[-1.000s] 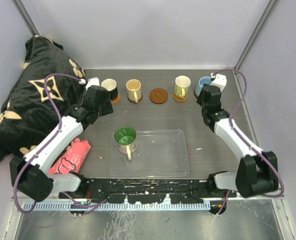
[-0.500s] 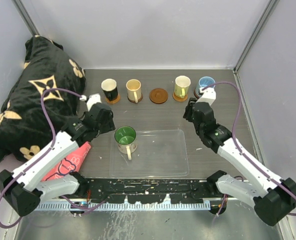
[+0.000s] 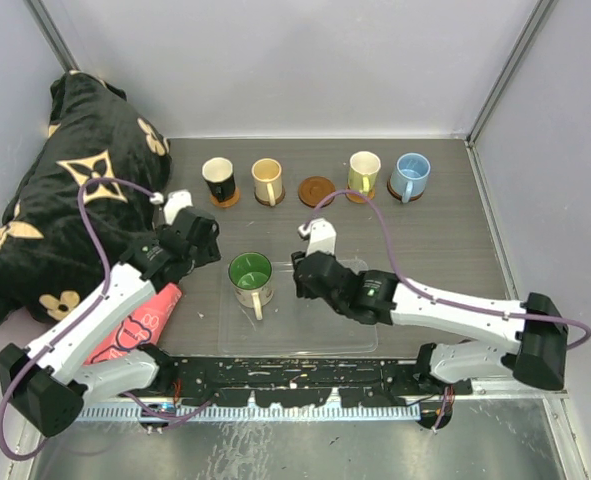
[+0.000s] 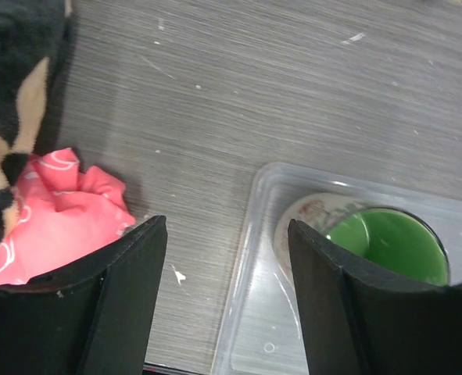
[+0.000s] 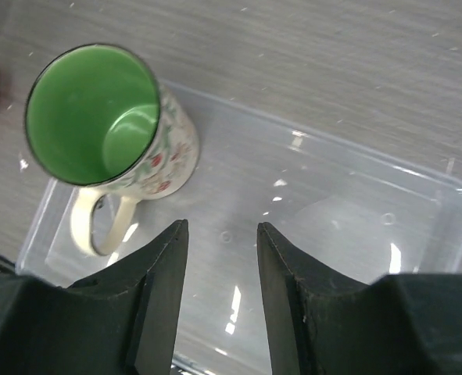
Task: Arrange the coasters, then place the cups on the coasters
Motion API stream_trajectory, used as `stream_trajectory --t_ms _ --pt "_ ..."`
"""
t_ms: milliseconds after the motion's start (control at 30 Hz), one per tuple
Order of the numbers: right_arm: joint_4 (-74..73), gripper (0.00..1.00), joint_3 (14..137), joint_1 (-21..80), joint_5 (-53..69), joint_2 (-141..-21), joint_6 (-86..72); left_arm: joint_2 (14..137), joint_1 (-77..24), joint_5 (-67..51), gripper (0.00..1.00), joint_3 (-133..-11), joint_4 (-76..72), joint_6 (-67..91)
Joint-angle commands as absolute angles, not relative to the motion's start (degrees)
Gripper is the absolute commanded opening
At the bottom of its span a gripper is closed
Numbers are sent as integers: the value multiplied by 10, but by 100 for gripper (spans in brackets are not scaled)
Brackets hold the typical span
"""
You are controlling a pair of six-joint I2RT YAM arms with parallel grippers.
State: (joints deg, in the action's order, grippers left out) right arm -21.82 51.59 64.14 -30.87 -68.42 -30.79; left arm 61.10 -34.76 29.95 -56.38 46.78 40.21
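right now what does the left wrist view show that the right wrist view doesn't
Only the left wrist view: the black-and-tan fabric and most of the pink bundle, off to the left of the tray. Only the right wrist view: the green-inside mug with its whole rim and cream handle, plus the tray's bare floor out to its other end. Both: the mug standing in the tray and the grey table top. The right wrist view catches just a sliver of pink at its left edge.

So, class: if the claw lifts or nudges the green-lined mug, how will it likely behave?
The mug looks glazed and rigid, so probably slippery and breakable. Upright and squat, it should slide rather than tip on the smooth tray. Its handle may swing it round.
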Motion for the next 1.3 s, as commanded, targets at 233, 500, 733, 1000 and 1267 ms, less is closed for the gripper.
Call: stream_trajectory --t_ms 233,500,733,1000,1267 --pt "-192 47 615 762 -352 -820 -384 595 -208 238 70 -558 424 331" --pt "-149 47 636 780 -337 -884 -397 588 -191 234 70 -565 425 321" --pt "-144 47 663 780 -329 -936 -396 586 -191 225 70 -564 429 323" --pt "-198 47 732 779 -330 -1005 -386 582 -191 224 70 -561 427 326" --pt "-234 43 753 767 -330 -1026 -411 580 -191 222 70 -558 426 327"
